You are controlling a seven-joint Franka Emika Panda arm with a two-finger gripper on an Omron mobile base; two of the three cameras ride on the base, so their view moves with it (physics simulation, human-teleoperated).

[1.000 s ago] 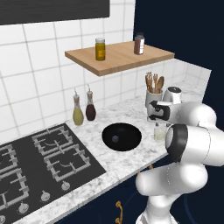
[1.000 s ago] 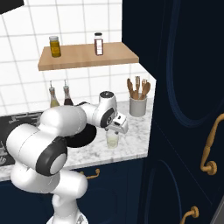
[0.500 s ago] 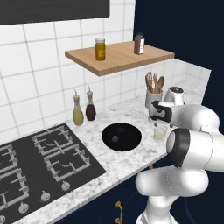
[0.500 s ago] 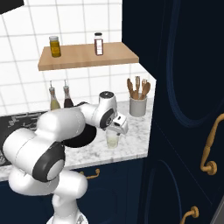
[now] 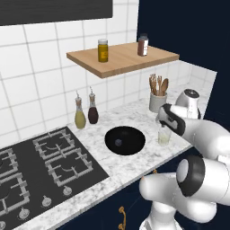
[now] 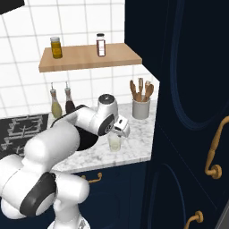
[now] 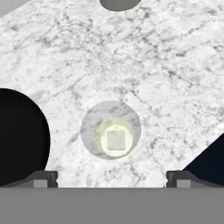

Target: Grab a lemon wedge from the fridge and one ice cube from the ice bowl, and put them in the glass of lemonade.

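Gripper (image 7: 112,177) jaws wide apart, holding nothing; glass (image 7: 111,130) directly below, ice cube (image 7: 116,140) inside; black bowl (image 7: 19,135) at 9 o'clock.

Setting: domestic kitchen, rendered. Evidence: black gas hob (image 5: 36,168) with grey pan grates and front knobs, set into a white marble-patterned desk (image 5: 134,164). White square wall tiles (image 5: 40,67) behind. Wooden wall shelf (image 5: 123,57) carrying two spice jars (image 5: 103,50). Two oil or vinegar bottles (image 5: 86,112) against the wall. White cup of wooden utensils (image 5: 157,95) near the corner. Navy cabinets (image 6: 188,116) with curved brass handles (image 6: 215,150) below and beside the desk.
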